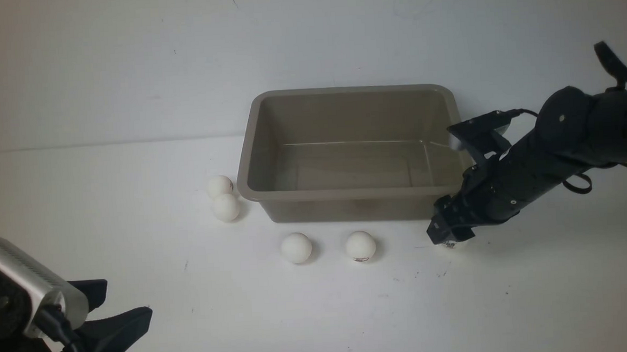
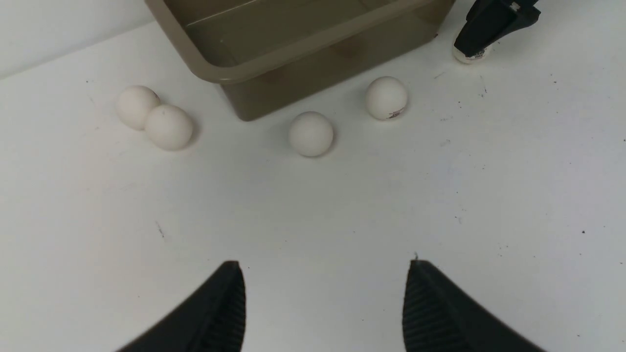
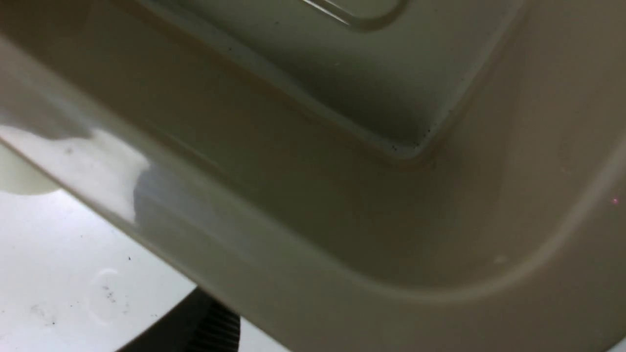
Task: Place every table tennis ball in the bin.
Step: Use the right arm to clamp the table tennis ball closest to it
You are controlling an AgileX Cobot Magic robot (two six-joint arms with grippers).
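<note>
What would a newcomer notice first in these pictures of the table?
First the taupe bin in the middle of the white table, no ball visible inside. Next the black right gripper, low at the bin's near right corner over a half-hidden ball. Four white balls lie outside: a pair by its left side, two single balls before its front wall.

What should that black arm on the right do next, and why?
Probably close the right jaws on the small white table tennis ball beneath them and lift it: they sit low over it beside the rectangular taupe plastic bin, which looks empty.
</note>
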